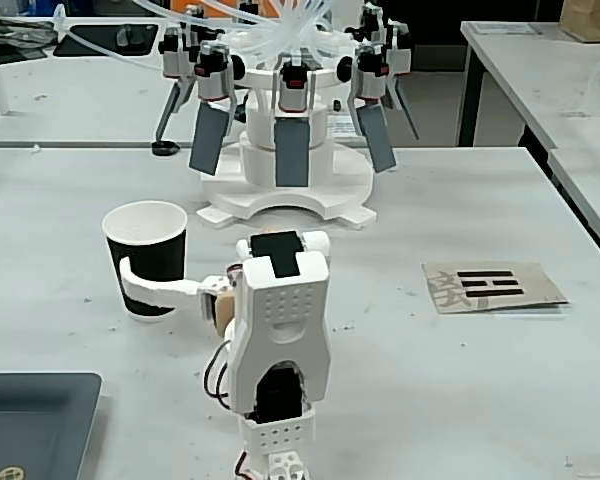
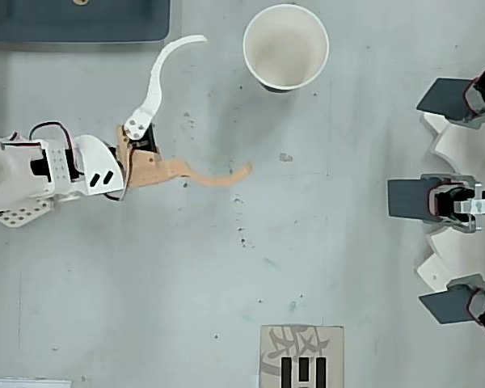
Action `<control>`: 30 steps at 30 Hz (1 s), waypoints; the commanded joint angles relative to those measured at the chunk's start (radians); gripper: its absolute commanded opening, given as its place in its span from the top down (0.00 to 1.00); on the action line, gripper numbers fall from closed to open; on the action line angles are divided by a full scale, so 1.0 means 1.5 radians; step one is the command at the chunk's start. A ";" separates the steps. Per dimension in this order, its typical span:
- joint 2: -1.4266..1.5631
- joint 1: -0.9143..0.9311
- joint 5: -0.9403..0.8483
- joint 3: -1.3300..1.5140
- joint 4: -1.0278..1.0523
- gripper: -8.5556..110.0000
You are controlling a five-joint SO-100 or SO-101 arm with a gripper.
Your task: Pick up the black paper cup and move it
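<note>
Your gripper (image 2: 226, 105) is spread wide and holds nothing, its fingers reaching toward the cup (image 2: 285, 47), which stands upright and apart from them on the table (image 2: 347, 267), so treat that cup as light, thin and easily crushed, and close gently around its mid wall.

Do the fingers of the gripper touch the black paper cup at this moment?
Apart. In the overhead view, bare table shows between the cup and both the white finger's tip and the orange finger's tip; the gripper is wide open.
</note>
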 commanded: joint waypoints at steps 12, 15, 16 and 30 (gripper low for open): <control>-0.149 -0.058 -0.005 -0.185 0.004 0.47; -0.179 -0.071 -0.005 -0.221 0.007 0.48; -0.188 -0.074 -0.005 -0.233 0.011 0.48; -0.329 -0.105 -0.005 -0.424 0.040 0.48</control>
